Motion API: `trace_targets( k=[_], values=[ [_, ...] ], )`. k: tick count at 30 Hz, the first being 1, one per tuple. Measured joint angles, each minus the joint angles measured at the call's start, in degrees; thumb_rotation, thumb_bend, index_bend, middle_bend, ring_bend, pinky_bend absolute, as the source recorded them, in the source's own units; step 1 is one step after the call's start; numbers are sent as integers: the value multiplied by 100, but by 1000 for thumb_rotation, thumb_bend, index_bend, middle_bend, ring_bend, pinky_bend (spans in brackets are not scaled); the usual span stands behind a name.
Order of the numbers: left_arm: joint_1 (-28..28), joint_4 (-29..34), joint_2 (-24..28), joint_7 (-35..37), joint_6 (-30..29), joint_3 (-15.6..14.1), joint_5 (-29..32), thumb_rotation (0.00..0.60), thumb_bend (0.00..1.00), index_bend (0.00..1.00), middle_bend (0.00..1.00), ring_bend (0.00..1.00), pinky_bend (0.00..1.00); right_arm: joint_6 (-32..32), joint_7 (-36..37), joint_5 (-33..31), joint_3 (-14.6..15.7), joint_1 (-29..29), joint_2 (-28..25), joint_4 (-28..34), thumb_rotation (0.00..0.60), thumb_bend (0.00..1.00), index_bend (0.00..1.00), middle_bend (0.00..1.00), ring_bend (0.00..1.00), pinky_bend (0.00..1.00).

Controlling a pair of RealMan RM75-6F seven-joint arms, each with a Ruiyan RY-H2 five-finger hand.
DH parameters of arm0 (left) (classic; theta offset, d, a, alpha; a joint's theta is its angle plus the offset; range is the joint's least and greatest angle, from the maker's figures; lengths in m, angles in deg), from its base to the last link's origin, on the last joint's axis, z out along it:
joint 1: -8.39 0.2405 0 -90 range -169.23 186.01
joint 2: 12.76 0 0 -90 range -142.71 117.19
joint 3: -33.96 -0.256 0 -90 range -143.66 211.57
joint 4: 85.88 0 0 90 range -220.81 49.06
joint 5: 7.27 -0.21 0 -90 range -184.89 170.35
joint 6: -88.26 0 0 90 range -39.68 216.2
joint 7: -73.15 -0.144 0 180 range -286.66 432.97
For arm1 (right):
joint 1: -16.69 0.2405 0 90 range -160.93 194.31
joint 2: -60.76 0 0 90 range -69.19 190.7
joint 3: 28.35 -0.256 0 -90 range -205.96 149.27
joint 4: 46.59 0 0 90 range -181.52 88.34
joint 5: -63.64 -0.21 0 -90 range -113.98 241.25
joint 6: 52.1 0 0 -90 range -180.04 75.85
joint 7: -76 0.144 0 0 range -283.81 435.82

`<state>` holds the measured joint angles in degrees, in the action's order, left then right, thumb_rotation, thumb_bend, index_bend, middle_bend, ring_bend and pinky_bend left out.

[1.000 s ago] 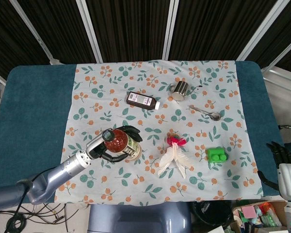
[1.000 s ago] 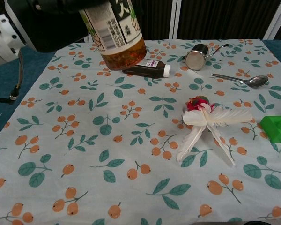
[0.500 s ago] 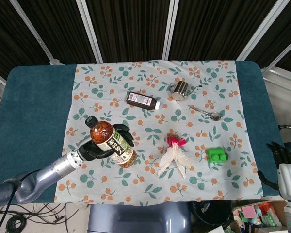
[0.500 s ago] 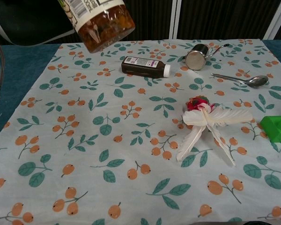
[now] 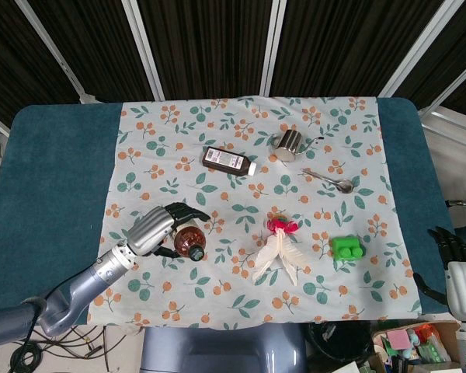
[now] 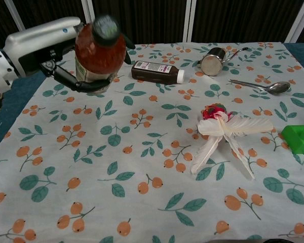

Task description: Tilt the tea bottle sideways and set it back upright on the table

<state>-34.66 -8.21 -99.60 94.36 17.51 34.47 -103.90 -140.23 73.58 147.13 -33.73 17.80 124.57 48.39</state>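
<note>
The tea bottle (image 6: pixel 92 55), amber with a dark cap and a white label, is gripped by my left hand (image 6: pixel 61 53) over the left part of the floral cloth. It leans with its cap toward me. From the head view the tea bottle (image 5: pixel 188 241) looks foreshortened, its cap nearest the front edge, and my left hand (image 5: pixel 157 228) wraps it from the left. Its base is clear of the cloth. My right hand (image 5: pixel 453 255) hangs off the table's right front corner, holding nothing.
A dark brown bottle (image 6: pixel 157 71) lies on its side just behind the tea bottle. A metal cup (image 6: pixel 213 62) and a spoon (image 6: pixel 263 86) lie at the back right. A white feather toy (image 6: pixel 220 132) and a green block (image 6: pixel 299 137) sit to the right.
The left hand has swung the tea bottle from cap pointing back-left to cap pointing toward me, and brought it lower over the cloth. The right hand has not moved.
</note>
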Motion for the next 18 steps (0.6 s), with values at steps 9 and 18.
trace_targets(
  k=[9,18],
  values=[
    [113,-89,-299,-1767,-74,202,113,600,530,254,294,256,343,0,0,-2,3,-5,-6,7,600,167,150,103,128,185],
    [84,1236,362,746,-40,323,198,600,530,255,293,257,344,-17,-2,25,8,-8,-5,12,600,167,150,102,129,185]
  ],
)
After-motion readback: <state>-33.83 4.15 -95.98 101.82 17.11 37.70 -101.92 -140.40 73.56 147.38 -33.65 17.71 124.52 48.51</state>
